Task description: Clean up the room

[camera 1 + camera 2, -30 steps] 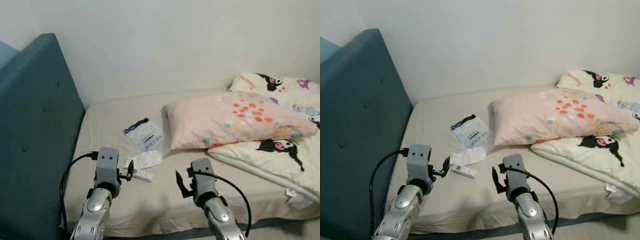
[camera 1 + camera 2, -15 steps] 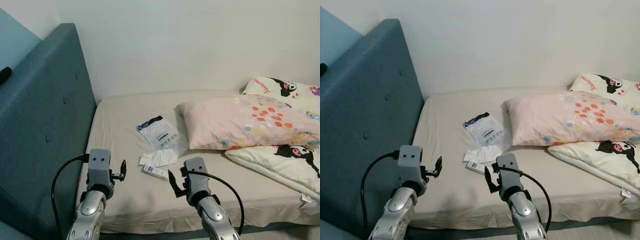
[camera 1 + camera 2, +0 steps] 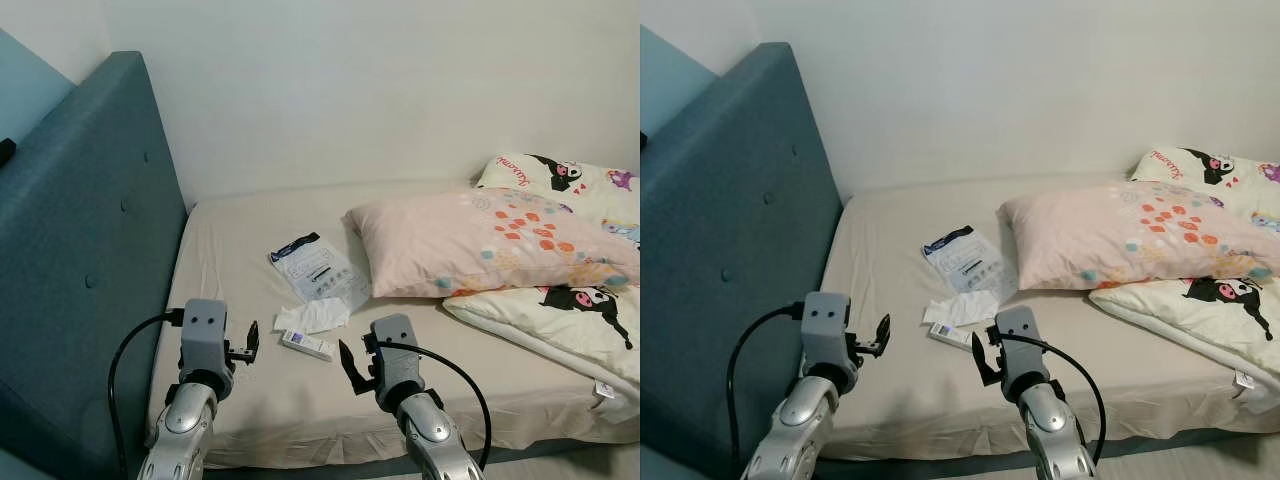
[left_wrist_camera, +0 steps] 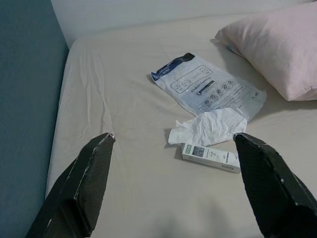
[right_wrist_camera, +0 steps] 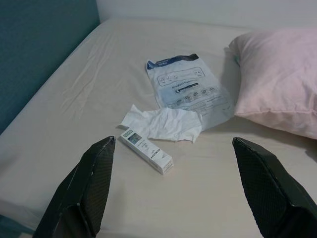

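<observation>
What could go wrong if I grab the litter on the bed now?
The crumpled tissue touches the small box, so open right gripper closing on one may drag the other. The flat plastic pouch lies flush on the bed sheet; fingers may pinch fabric instead.

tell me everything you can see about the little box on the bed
The little box is a slim, long white carton, cardboard by the look, with small dark print and a greenish mark at one end. It looks closed and undented. It lies flat on the beige sheet, at an angle, beside the crumpled white tissue, whose edge it seems to meet. The printed plastic bag lies farther back. Neither hand touches it.
</observation>
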Available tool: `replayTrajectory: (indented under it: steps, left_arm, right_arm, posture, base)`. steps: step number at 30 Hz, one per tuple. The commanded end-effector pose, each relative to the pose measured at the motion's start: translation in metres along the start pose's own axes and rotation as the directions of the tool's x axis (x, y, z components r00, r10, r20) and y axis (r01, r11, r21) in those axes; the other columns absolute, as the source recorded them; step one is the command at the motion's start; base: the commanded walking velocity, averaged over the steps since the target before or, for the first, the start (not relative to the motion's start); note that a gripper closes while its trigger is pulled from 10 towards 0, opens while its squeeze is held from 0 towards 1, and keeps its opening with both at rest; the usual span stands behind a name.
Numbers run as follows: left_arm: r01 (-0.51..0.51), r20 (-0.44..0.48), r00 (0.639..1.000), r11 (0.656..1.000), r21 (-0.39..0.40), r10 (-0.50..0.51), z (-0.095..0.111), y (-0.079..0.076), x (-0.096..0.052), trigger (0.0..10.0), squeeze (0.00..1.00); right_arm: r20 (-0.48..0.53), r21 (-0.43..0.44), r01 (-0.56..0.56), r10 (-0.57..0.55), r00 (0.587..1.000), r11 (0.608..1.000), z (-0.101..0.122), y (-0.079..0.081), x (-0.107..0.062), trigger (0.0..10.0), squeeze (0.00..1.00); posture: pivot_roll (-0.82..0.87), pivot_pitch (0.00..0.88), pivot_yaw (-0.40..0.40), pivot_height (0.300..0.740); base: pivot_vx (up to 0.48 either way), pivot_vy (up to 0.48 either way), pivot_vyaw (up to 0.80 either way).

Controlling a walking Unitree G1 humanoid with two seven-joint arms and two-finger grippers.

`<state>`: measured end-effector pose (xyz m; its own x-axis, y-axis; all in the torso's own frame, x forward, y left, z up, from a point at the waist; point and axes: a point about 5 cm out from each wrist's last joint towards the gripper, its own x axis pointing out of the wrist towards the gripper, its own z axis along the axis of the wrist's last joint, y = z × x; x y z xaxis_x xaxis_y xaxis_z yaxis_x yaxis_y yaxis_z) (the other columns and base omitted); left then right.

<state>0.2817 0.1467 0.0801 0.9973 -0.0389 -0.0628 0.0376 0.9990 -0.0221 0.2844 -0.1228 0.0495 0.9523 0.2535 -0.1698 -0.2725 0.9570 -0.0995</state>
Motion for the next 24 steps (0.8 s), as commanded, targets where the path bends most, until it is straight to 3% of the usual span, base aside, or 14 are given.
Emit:
replayTrajectory:
  steps: [1, 17, 24]
  left_arm:
    - [-0.003, 0.003, 1.000, 1.000, -0.009, 0.003, -0.0012, 0.0005, -0.0028, 10.0, 0.00]
    - [0.009, 0.005, 1.000, 1.000, -0.001, -0.009, 0.0001, 0.0004, -0.0031, 10.0, 0.00]
    - [0.043, -0.007, 0.999, 0.999, 0.030, -0.043, 0.0003, -0.0023, -0.0030, 10.0, 0.00]
  right_arm:
    - [-0.008, 0.017, 0.000, 0.001, 1.000, 1.000, -0.0019, 0.0010, -0.0009, 10.0, 0.00]
    - [-0.008, 0.025, 0.005, -0.004, 1.000, 1.000, -0.0022, 0.0015, -0.0013, 10.0, 0.00]
    - [-0.010, 0.032, 0.011, -0.011, 1.000, 0.999, -0.0028, 0.0027, -0.0016, 10.0, 0.00]
  posture:
    - [0.01, 0.083, -0.004, 0.740]
    - [0.01, 0.084, 0.000, 0.740]
    - [0.02, 0.086, 0.011, 0.740]
  base:
    - [0.000, 0.000, 0.00]
    - [-0.270, 0.000, 0.00]
    - [0.000, 0.000, 0.00]
